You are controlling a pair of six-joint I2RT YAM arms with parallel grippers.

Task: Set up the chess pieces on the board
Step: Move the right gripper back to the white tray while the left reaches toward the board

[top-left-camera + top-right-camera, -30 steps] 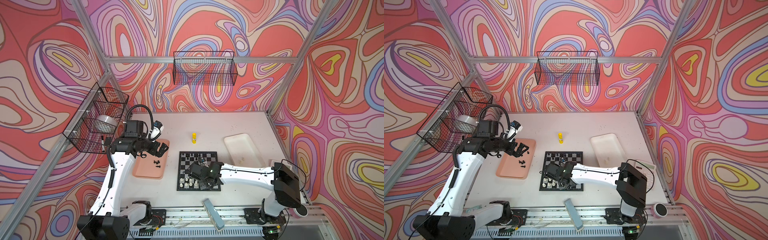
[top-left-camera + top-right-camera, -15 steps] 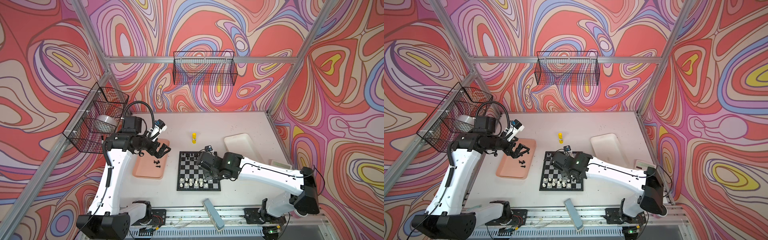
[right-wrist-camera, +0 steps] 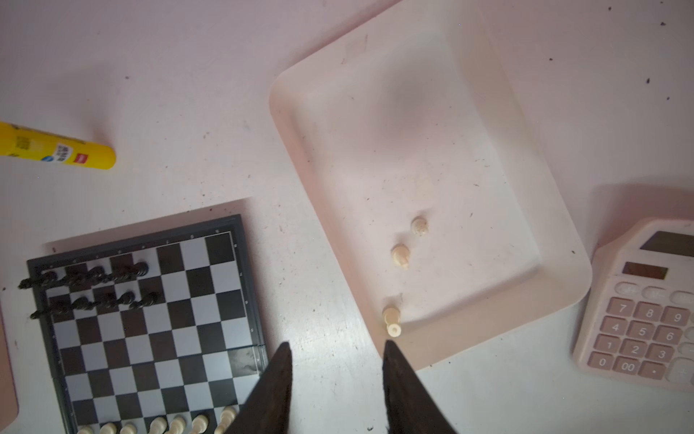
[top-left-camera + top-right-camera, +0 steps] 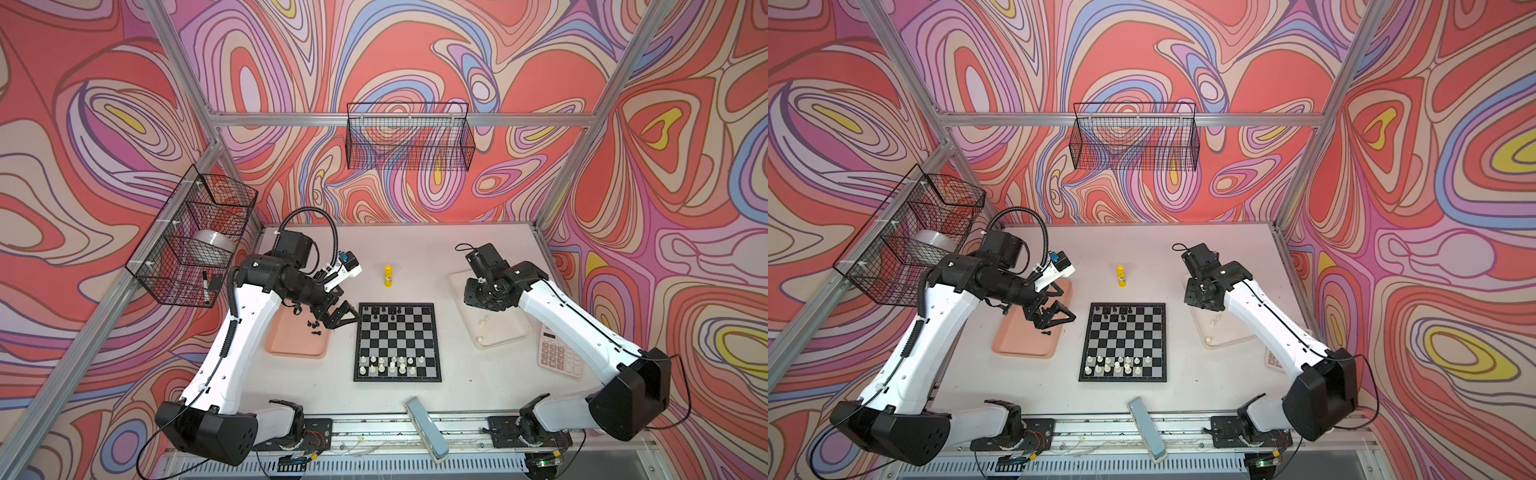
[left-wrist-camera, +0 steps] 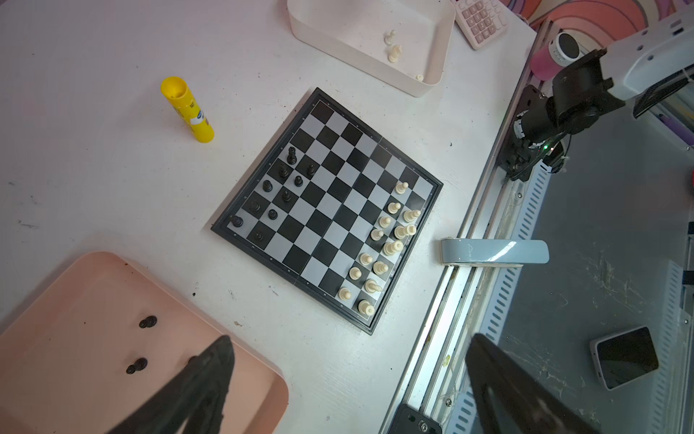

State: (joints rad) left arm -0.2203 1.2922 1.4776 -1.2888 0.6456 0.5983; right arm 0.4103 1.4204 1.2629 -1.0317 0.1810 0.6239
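The board (image 4: 397, 340) lies mid-table. Several black chess pieces (image 4: 384, 311) stand on its far rows and several cream-white ones (image 4: 392, 365) on its near rows. Loose black pieces (image 5: 147, 322) lie in the pink tray (image 4: 291, 345). My left gripper (image 4: 343, 319) hangs wide open over that tray's right edge, holding nothing. Three loose white pieces (image 3: 400, 254) lie in the white tray (image 3: 300, 150). My right gripper (image 3: 337, 342) is above that tray's left rim, open with nothing between its fingers. In both top views its fingertips are hidden under the wrist.
A yellow glue stick (image 4: 387, 276) stands behind the board. A pink calculator (image 4: 559, 353) lies right of the white tray. A grey stapler (image 4: 426, 424) rests on the front rail. Wire baskets hang on the back wall (image 4: 409, 137) and the left wall (image 4: 195, 237).
My right arm has drawn back from the board's near rows to above the white tray, jaws opening wider. My left gripper has shifted slightly right over the pink tray.
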